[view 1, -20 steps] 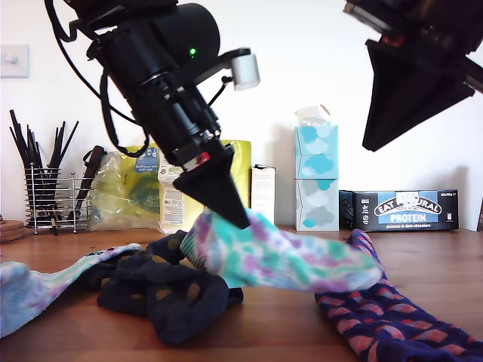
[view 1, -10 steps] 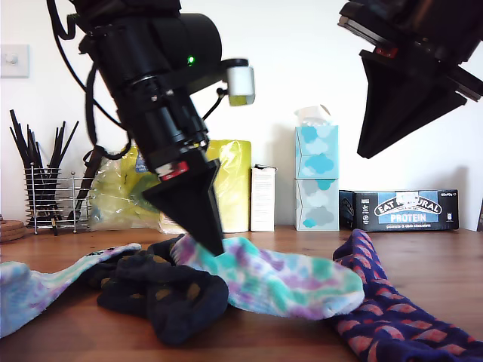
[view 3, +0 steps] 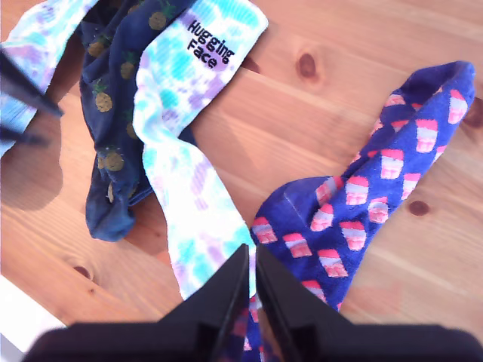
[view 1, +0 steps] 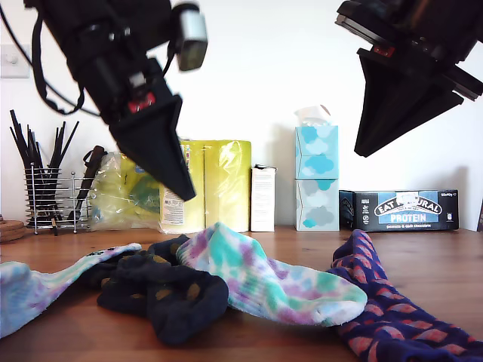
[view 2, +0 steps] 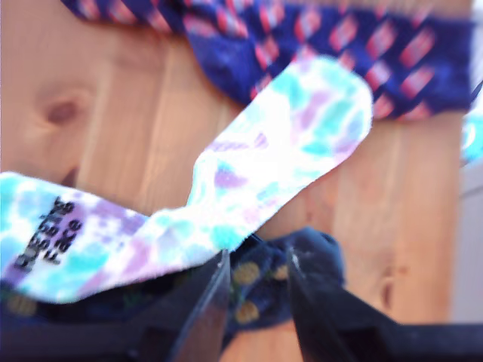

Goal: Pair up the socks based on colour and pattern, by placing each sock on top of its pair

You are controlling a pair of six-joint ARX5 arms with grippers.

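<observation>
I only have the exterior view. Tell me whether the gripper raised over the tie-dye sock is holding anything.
Observer: No. The first wrist view shows my first gripper open, with nothing between its jaws, above the tie-dye sock.
Operator: Give me the dark sock's pattern. I only see dull dots.
Observer: The second wrist view shows small yellow pineapples on the dark navy sock.
Operator: Report any lettering on the tie-dye one.
Observer: Its cuff reads "Hugging Face" in black.
</observation>
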